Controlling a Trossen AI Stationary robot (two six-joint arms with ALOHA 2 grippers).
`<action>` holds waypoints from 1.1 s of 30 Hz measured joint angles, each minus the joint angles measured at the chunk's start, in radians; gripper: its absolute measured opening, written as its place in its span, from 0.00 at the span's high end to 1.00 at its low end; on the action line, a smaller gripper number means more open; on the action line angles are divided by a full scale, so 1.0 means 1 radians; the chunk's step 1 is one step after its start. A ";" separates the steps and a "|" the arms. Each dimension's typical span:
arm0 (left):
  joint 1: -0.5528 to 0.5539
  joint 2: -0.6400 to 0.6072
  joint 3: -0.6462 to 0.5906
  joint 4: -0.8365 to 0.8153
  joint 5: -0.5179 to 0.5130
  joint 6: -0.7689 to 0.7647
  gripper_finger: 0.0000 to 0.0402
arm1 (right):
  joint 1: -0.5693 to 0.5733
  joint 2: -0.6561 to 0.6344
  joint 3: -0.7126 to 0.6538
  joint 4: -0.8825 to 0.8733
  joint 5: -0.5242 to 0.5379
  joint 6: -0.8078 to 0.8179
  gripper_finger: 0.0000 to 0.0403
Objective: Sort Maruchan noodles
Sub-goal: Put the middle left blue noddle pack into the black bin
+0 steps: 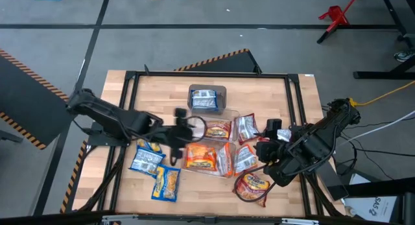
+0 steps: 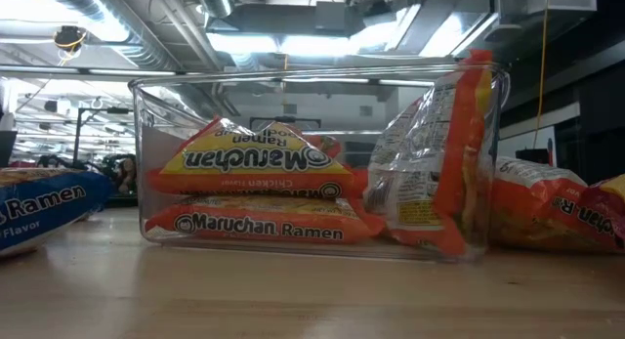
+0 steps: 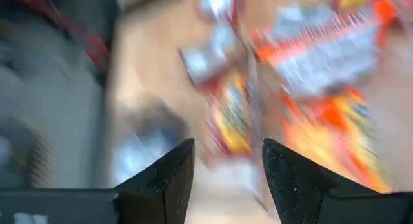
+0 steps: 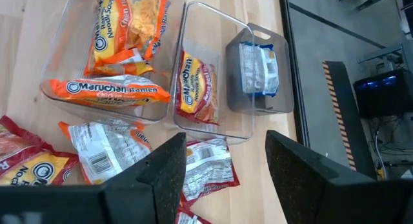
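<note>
Left end effector (image 1: pixel 183 129), fingers apart and empty, hovers near the clear bins — the blue packets (image 1: pixel 146 160) lie off to one side, long axes slanted.

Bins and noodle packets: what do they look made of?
Bins: apparently clear rigid plastic, glossy; the contents and room show through the walls, edges glint. Noodle packets: thin printed plastic film, shiny and crinkled. Table: light wood, visible grain, smooth.

A robotics lab or industrial workshop: a wooden bench (image 1: pixel 214 82) in a black metal frame stands on grey concrete floor (image 1: pixel 194 43) marked with black-and-orange hazard tape (image 1: pixel 214 59), with exposed ceiling ducts (image 2: pixel 117 36) and fluorescent lights (image 2: pixel 293 41) overhead and cables (image 1: pixel 382 92) trailing nearby
</note>
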 joint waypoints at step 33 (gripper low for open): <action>-0.415 -0.204 -0.526 -0.437 0.514 -1.902 0.56 | 0.000 0.000 0.000 0.001 -0.003 -0.001 0.51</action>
